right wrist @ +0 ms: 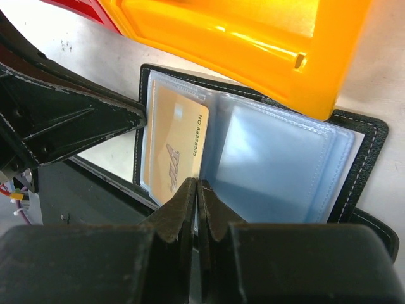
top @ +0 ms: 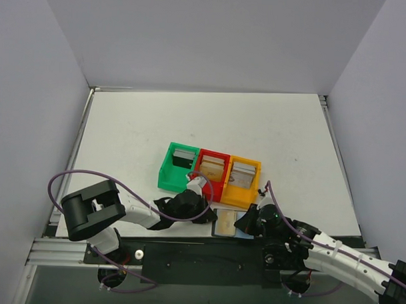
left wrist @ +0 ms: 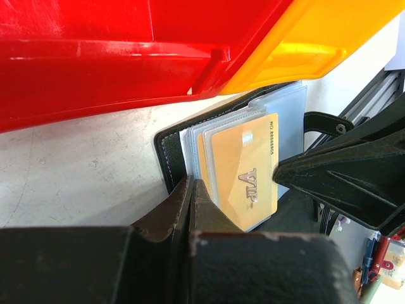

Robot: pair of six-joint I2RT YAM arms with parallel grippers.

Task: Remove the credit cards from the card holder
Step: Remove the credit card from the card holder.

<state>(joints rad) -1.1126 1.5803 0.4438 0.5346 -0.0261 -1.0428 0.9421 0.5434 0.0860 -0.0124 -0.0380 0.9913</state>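
Observation:
The card holder point(top: 228, 223) is a black open wallet with clear plastic sleeves, lying at the near table edge. A tan VIP credit card point(left wrist: 243, 171) sits in its left sleeve and also shows in the right wrist view point(right wrist: 174, 145). My left gripper point(left wrist: 191, 182) is shut, tips at the wallet's left black cover point(left wrist: 169, 149). My right gripper point(right wrist: 197, 183) is shut, tips at the sleeve fold beside the card; I cannot tell whether it pinches a sleeve. The right sleeve page point(right wrist: 278, 164) looks empty.
A row of three joined boxes stands just behind the wallet: green point(top: 169, 174), red point(top: 218, 189), orange point(top: 238, 196). Each holds cards. The black mounting rail point(top: 186, 258) runs along the near edge. Both arms crowd the wallet, left point(top: 202, 209), right point(top: 246, 220).

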